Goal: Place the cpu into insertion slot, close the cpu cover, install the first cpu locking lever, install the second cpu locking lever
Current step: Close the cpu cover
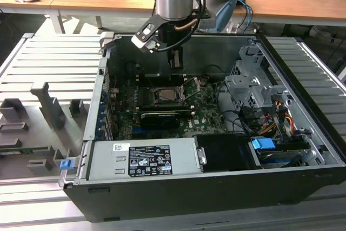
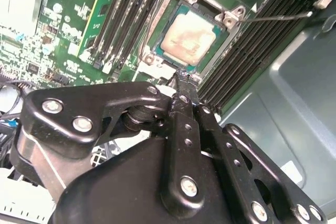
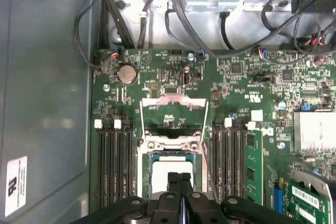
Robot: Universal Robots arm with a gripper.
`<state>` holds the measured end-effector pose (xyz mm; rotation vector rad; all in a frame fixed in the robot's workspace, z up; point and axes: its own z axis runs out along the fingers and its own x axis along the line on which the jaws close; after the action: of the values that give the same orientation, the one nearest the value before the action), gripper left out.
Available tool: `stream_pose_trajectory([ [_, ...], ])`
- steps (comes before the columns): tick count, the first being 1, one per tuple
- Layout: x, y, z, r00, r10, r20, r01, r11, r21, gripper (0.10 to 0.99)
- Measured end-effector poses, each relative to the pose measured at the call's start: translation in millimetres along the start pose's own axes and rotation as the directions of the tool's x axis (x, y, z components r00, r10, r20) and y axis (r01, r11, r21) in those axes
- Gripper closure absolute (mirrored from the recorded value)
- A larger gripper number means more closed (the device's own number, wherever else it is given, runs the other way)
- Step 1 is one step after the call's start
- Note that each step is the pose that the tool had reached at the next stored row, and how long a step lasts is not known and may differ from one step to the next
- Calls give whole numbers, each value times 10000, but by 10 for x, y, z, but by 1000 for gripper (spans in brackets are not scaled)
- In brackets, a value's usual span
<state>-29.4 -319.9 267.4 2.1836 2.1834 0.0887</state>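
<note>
My gripper (image 3: pixel 179 177), clenched on nothing, hangs just above the cpu (image 2: pixel 188 38), which lies seated in the insertion slot (image 1: pixel 169 94), at about twelve o'clock of that slot in the exterior view, while the cpu cover (image 3: pixel 173 101) stands flipped open

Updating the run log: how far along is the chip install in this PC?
Done: the chip sits in its socket, pale face up. In hand: the gripper, shut with nothing visible in it, is at the socket's edge. Left: the cover looks swung open off the socket, and a lever rod stands free, so the cover and both levers look undone.
</note>
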Motion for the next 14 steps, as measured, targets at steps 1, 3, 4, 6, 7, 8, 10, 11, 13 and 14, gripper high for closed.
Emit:
stream_pose_trajectory([
  [1,0,44,3,10000,1,1,-1,10000,22,980],
  [3,0,90,7,10000,-2,1,2,10000,30,980],
  [4,0,131,10,10000,0,1,0,10000,34,980],
  [6,0,259,26,10000,-7,10,7,10000,48,980],
  [7,1,349,38,10000,-11,10,11,10000,55,980],
  [8,2,418,45,10000,-23,11,23,10000,56,980],
  [10,1,459,50,10000,-27,11,27,10000,56,980],
  [11,2,495,55,10000,-29,8,29,10000,56,980],
  [13,3,579,67,10000,-35,7,35,10000,55,980],
  [14,7,671,96,10000,-56,7,56,10000,55,980],
])
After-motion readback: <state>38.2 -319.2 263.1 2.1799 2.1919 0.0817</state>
